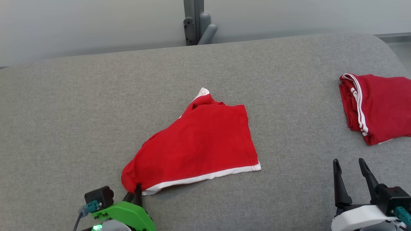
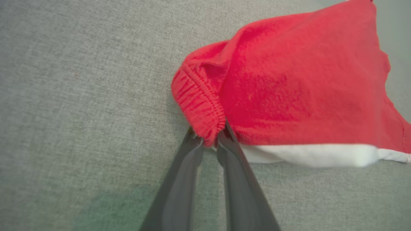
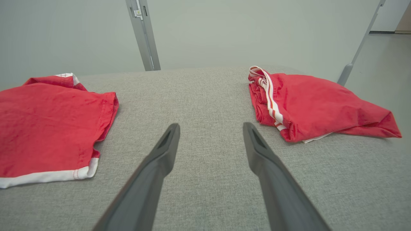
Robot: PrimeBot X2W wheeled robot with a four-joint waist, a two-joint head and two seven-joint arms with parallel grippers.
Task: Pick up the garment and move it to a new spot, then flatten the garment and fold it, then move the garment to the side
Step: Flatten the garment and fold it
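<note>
Garment [image 1: 199,144] at middle of tabletop [image 1: 64,112], toward near edge, spread but rumpled. Left gripper [image 1: 136,189] clamped on its waistband corner; right gripper [image 1: 348,160] apart, idle. Judged mid-flattening; fold and move aside not yet done.

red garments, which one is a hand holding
The spread-out garment at the centre: the left hand pinches its near corner. The bundled garment at the far right lies untouched, apart from the open right hand.

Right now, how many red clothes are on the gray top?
2. The spread red garment lies in the middle, its near corner pinched by the left gripper. The folded red garment sits at the far right edge. More could lie out of view.
</note>
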